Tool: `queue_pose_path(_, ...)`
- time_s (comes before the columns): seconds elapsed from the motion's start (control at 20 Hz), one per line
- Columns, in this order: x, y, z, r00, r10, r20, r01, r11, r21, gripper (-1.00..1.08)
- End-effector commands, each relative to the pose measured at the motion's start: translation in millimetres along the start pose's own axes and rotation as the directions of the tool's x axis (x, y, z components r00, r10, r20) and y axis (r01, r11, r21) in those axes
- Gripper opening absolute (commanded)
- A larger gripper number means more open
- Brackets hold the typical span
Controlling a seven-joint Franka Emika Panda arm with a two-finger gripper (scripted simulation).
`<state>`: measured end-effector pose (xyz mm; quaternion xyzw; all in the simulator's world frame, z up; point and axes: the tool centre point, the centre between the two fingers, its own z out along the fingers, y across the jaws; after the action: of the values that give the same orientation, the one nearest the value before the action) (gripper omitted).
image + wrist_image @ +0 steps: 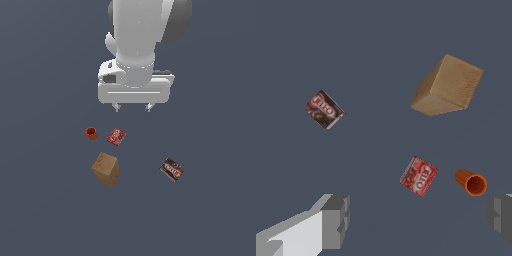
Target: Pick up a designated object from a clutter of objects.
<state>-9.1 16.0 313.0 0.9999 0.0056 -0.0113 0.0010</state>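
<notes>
Pincer (132, 107) raised above the table (45, 210), jaws apart and empty, well clear of every item. Dark brown box (172, 169) with red-and-white label lying flat toward the exterior view's right and nearer the camera than the pincer, set apart from the other clutter. Long axis skewed diagonally to the jaw line, so rotation judged necessary. Orange cup (91, 133), red packet (116, 136) and tan block (106, 169) grouped toward the exterior view's left.
</notes>
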Motion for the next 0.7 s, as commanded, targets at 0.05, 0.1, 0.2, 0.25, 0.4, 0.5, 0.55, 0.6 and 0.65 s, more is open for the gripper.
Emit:
queue_pose_path(0.05,0.1,0.5,0.0,1.0,0.0,0.0,0.0,1.0,-0.001,1.0)
queue_pose_path(0.1,0.3,2.0,0.1,1.0,0.0,0.0,0.0,1.0,-0.002,1.0)
queue_pose_path(0.2,1.3,8.0,0.3,1.0,0.0,0.001,0.0,1.0,-0.009,1.0)
queue_pose_path(0.25,2.0,12.4,0.4,1.0,0.001,0.002,-0.001,1.0,-0.013,1.0)
queue_pose_path(0.4,3.3,23.5,0.7,1.0,0.002,0.003,-0.002,1.0,-0.025,1.0)
queue_pose_path(0.5,3.5,25.8,0.6,1.0,0.003,0.004,-0.003,1.0,-0.028,1.0)
queue_pose_path(0.55,3.4,25.2,0.6,1.0,0.003,0.004,-0.003,1.0,-0.028,1.0)
queue_pose_path(0.6,3.5,24.3,0.7,1.0,0.002,0.004,-0.002,1.0,-0.026,1.0)
queue_pose_path(0.65,3.8,23.8,1.1,1.0,0.001,0.004,-0.001,1.0,-0.026,1.0)
